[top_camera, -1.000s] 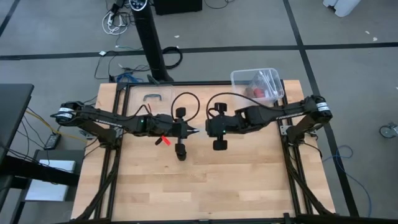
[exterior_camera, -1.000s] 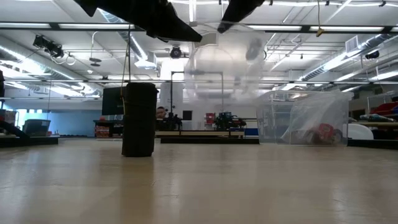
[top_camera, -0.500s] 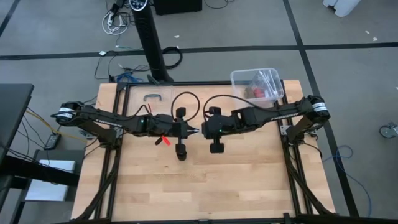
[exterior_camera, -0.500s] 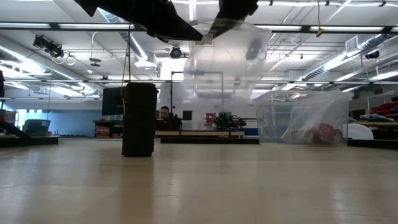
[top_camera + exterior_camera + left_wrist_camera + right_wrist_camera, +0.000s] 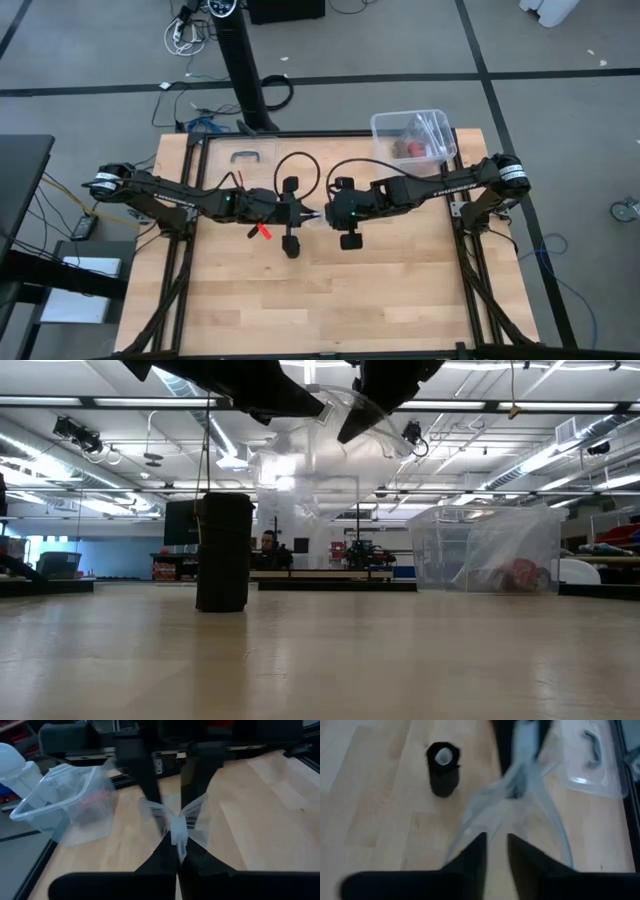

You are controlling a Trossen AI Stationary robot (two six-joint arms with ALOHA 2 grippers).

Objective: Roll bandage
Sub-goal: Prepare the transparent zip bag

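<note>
Black, matte bandage (image 5: 223,552) stands upright — a tight roll on the table (image 5: 400,660).

Black bandage (image 5: 223,552), clear wrapper (image 5: 178,822), pale wood table (image 5: 400,290)

Grey tiled floor (image 5: 90,60) surrounds the wooden table (image 5: 380,290); ceiling strip lights (image 5: 100,402) glow overhead.

Even bright overhead light — ceiling strips glare in the low view — wrist views blurred
</note>
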